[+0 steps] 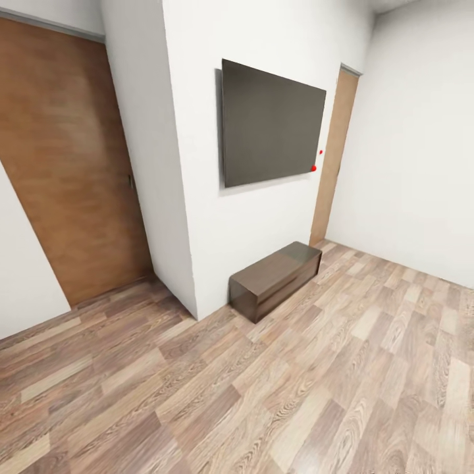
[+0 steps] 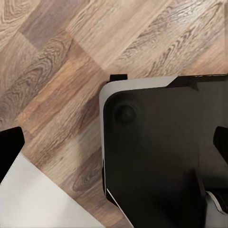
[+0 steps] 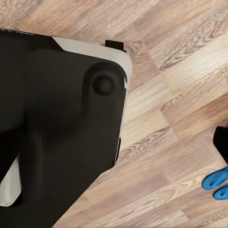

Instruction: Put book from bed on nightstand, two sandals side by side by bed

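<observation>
From the brown door (image 1: 62, 164) past the wall TV (image 1: 273, 125) to the low cabinet (image 1: 276, 276), no bed or book; blue sandals (image 3: 217, 183) lie by the base (image 3: 57, 118), which might clip them while turning; grippers' openings: cannot tell.

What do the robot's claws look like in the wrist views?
Little shows: the left claw has plain matt black fingers, angular at the tips, with no markings or cables visible. The right wrist view catches one similar black fingertip at its edge.
</observation>
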